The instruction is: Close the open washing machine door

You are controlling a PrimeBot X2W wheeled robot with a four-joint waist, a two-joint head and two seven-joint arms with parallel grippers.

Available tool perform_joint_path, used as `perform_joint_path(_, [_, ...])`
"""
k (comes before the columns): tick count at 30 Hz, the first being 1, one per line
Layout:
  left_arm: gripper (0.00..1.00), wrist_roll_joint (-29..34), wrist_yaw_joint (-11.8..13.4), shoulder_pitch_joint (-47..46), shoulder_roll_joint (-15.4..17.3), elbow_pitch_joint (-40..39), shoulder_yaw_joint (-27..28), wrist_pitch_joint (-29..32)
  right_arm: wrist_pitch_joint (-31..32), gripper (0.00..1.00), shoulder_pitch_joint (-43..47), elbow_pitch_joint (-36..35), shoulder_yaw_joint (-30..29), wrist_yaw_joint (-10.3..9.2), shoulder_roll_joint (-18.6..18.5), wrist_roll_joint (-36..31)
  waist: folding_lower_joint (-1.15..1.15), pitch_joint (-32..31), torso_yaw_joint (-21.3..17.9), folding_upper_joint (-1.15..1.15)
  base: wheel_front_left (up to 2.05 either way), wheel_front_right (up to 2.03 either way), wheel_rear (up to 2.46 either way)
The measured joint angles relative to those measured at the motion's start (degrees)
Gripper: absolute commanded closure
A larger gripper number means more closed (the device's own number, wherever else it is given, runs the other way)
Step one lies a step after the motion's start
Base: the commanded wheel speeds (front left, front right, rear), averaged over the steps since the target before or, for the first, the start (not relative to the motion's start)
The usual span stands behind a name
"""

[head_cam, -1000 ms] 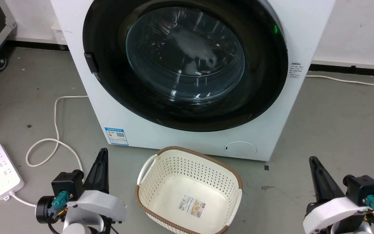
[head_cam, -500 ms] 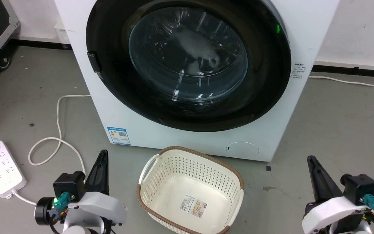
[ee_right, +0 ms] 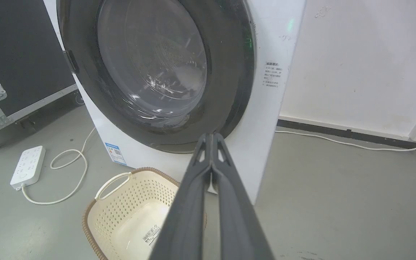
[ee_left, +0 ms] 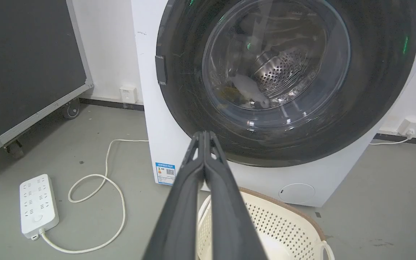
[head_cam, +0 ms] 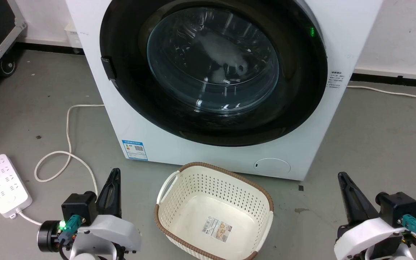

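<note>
The washing machine (head_cam: 226, 159) (ee_left: 150, 119) (ee_right: 265, 119), a white front-loader, stands straight ahead. Its round glossy black door (head_cam: 121, 101) (ee_left: 182, 97) (ee_right: 229, 90) lies flat against the machine's front, and the steel drum shows through the glass bowl window (head_cam: 213, 61). A small black handle (head_cam: 108, 68) sits on the door's left rim. My left gripper (head_cam: 114, 173) (ee_left: 205, 133) is shut and holds nothing, low at the left and well short of the machine. My right gripper (head_cam: 341, 177) (ee_right: 211, 135) is shut too, low at the right.
A cream perforated laundry basket (head_cam: 164, 213) (ee_right: 99, 213) sits on the grey floor between my grippers, just before the machine. A white power strip (head_cam: 4, 187) and its looped cord (head_cam: 67, 144) lie left. A black wheeled case (ee_left: 24, 61) stands far left. Bare floor spreads right.
The whole head view has shifted a little rightward, so the camera moved. The door stays flat on the machine and both grippers stay shut in their places.
</note>
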Motion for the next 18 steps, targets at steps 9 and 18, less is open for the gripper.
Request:
perform_joint_path(9, [1.00,0.9,0.4,0.8,-0.1,-1.2,0.0,1.0,0.6,1.00,0.4,-0.6,0.3,0.00,0.0,-0.5,0.00,0.0,0.3,0.00,0.00,0.00,0.00])
perform_joint_path(18, [1.00,1.9,0.9,1.2,-0.1,-2.4,-0.1,1.9,1.2,1.00,0.7,-1.3,0.5,0.00,0.0,-1.0,0.00,0.0,0.7,0.00,0.00,0.00,0.00])
